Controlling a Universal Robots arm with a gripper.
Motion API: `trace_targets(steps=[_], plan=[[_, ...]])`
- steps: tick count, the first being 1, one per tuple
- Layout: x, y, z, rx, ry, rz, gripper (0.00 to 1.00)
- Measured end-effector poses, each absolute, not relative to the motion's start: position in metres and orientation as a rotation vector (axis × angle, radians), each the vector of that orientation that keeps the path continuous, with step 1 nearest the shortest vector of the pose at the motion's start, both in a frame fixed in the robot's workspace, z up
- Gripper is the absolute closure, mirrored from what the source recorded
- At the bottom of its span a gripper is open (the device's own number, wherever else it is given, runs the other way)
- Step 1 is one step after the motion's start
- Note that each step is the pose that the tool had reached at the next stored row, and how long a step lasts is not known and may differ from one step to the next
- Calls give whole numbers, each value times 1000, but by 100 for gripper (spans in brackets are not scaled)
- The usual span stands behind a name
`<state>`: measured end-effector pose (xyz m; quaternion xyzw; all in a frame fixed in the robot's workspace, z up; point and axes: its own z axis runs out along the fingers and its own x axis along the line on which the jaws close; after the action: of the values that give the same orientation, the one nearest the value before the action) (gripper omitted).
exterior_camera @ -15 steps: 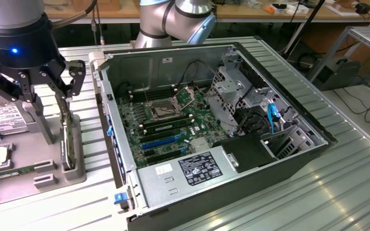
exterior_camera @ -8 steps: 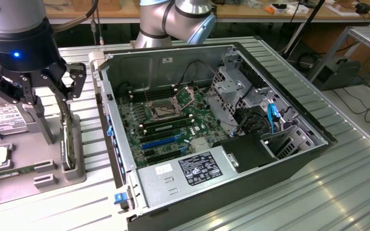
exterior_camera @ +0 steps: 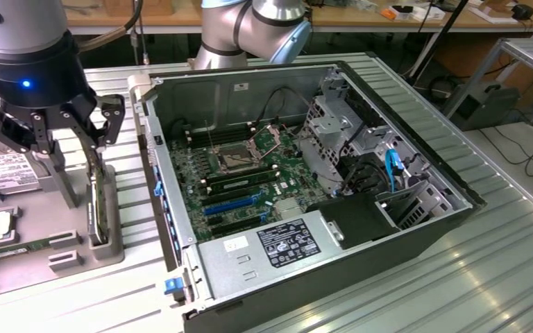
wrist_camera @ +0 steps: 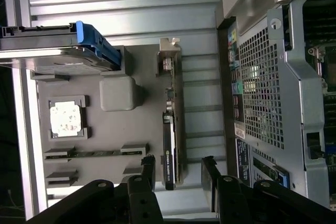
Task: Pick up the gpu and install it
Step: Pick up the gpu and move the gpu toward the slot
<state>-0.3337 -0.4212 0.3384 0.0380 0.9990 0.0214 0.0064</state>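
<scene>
The gpu [exterior_camera: 103, 208] stands on its long edge in a slot of the grey parts tray [exterior_camera: 26, 274], at the exterior view's left. In the wrist view, looking down on it, the gpu [wrist_camera: 170, 140] is a thin dark strip with its silver bracket at the far end. My gripper [exterior_camera: 80, 177] hangs just above the card, open, with nothing held. One of its black fingers [wrist_camera: 148, 170] is on each side of the card's near end, without touching it. The open computer case [exterior_camera: 405, 139] lies beside the tray with its motherboard [exterior_camera: 239, 166] exposed.
On the tray [wrist_camera: 113, 129] also lie a hard drive [exterior_camera: 3, 173] with a white label, a square processor chip [wrist_camera: 65, 119] and a narrow memory stick [wrist_camera: 94, 153]. The case wall [wrist_camera: 262, 103] stands close beside the card. Everything rests on a ribbed metal table [exterior_camera: 488, 277].
</scene>
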Motion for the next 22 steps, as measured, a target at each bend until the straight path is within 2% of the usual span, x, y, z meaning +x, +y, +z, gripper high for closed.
trace_targets(steps=[22], plan=[[-334,-421,330,119,3126,67,52]])
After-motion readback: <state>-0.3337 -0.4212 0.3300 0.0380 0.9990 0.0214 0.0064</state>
